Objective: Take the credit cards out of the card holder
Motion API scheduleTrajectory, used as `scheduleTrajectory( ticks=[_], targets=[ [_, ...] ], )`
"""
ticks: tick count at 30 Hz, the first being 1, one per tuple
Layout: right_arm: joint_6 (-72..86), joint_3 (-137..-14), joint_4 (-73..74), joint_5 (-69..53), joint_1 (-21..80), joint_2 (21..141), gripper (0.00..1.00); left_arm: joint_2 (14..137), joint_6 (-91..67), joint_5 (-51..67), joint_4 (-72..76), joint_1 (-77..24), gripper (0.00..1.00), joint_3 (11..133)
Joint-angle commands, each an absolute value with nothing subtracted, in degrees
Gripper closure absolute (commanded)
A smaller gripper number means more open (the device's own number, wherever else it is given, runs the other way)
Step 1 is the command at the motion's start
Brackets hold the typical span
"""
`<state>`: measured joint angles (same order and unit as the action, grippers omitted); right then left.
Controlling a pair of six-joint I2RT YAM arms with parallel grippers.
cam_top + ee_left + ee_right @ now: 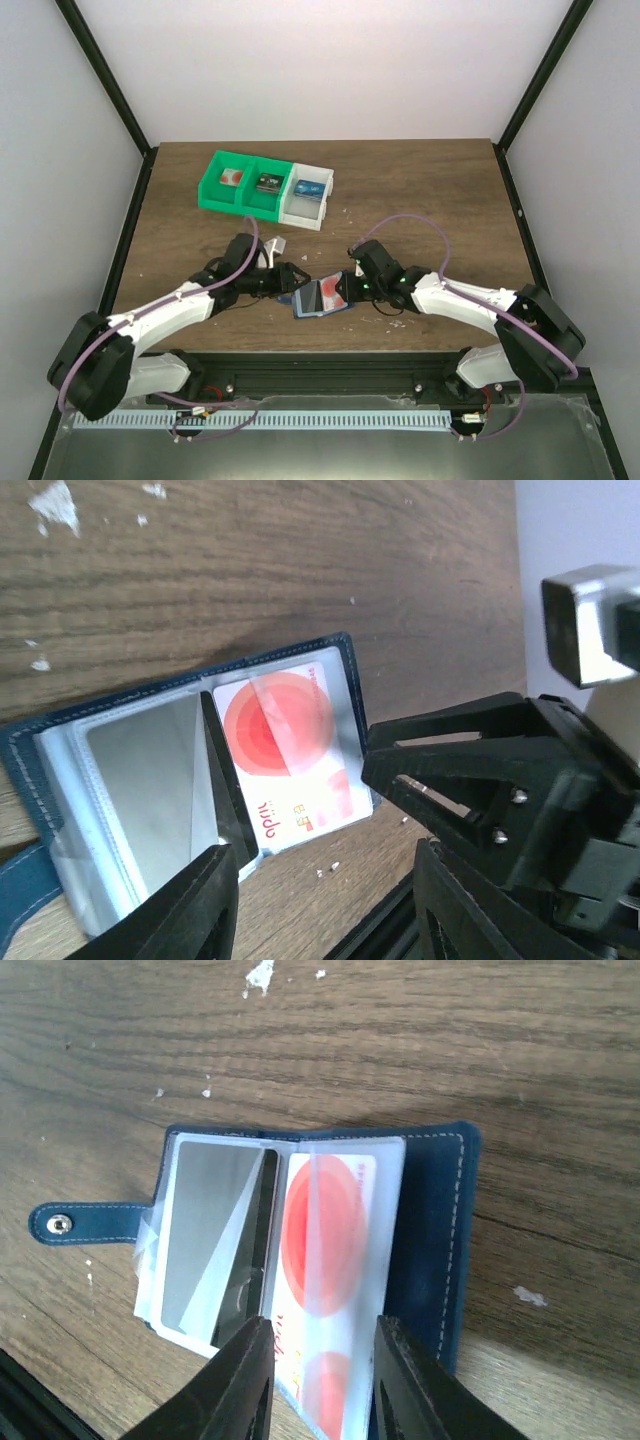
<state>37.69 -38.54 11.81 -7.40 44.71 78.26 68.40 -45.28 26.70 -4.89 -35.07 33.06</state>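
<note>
The blue card holder (310, 299) lies open on the wooden table between my two grippers. One credit card, white with a red spot (322, 1228), sits in the clear pocket of the leaf on my right; the other pocket (205, 1225) looks empty. My right gripper (322, 1380) is open, its fingers astride the near end of that card; contact cannot be told. At the holder's left edge my left gripper (325, 910) is also open, with nothing between its fingers. The same card (280, 725) and holder (140, 770) show in the left wrist view.
A green-and-white three-compartment tray (265, 188) stands at the back left, with a red-and-white card (232, 178), a dark card (268, 182) and a blue card (308, 188) in its compartments. The holder's snap strap (85, 1224) sticks out to the left. White crumbs dot the table.
</note>
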Motion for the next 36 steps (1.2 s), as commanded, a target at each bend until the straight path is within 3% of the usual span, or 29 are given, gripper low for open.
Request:
scheduleTrajectory(
  ticks=[1, 12, 25, 36],
  targets=[
    [37.0, -38.2, 8.9, -9.4, 44.2, 78.2, 0.74, 72.9, -48.3, 32.6, 4.6, -36.0, 0.51, 31.3],
    [38.0, -33.5, 5.0, -10.6, 44.1, 79.9, 0.94, 79.4, -49.1, 34.1, 11.2, -37.4, 0.51, 30.4],
    [39.3, -28.5, 1.9, -10.5, 44.1, 80.0, 0.94, 81.3, -51.4, 34.7, 17.8, -37.4, 0.54, 26.5],
    [39.0, -34.0, 5.8, -11.6, 44.1, 75.7, 0.91, 84.8, -52.0, 33.4, 21.4, -37.4, 0.54, 27.0]
  ],
)
